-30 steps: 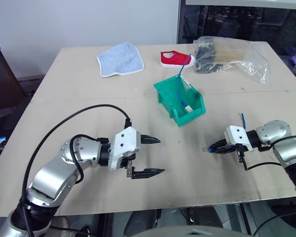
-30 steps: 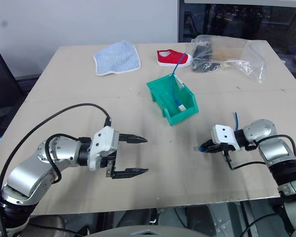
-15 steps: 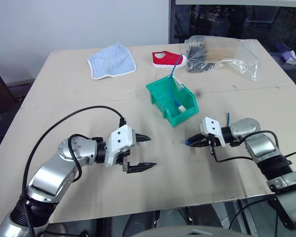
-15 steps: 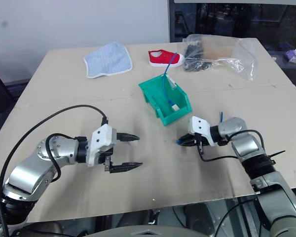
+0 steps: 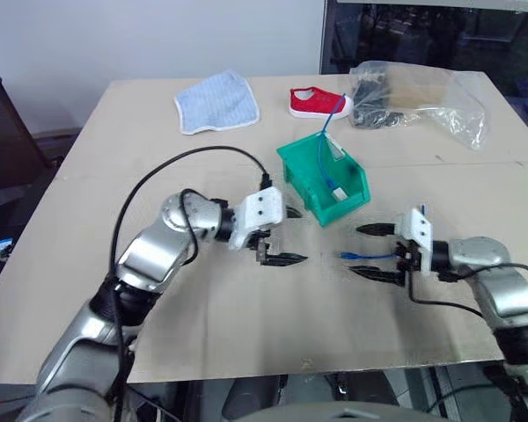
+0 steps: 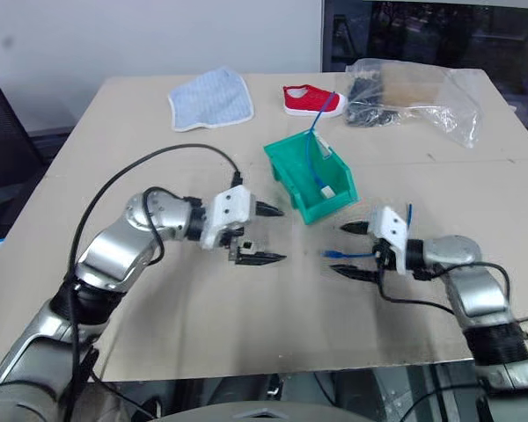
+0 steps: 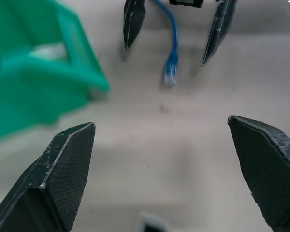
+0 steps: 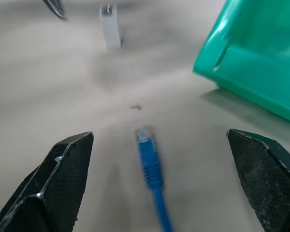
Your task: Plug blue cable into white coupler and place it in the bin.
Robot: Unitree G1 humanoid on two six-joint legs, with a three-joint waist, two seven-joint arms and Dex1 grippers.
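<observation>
1. The step in hand looks like letting go of the cable: the blue cable (image 5: 363, 256) lies between the fingers of the right hand (image 5: 370, 251), its clear plug pointing left toward the left hand (image 5: 290, 236).
2. The right hand is spread wide; its fingers stand on either side of the cable without pinching it.
3. The left hand is also spread wide and holds nothing. It hovers over the table (image 5: 202, 352), just near and left of the bin (image 5: 299, 171).
4. A small white piece (image 8: 110, 29) shows close by a left fingertip; I cannot tell whether this is the white coupler.
5. The bin already holds a second cable (image 5: 324, 163) with a white block (image 5: 338, 192) on its end.
6. Nothing is joined between the hands yet. My judgement is that the right hand must next back away from the cable, while the left hand moves in to the plug.
</observation>
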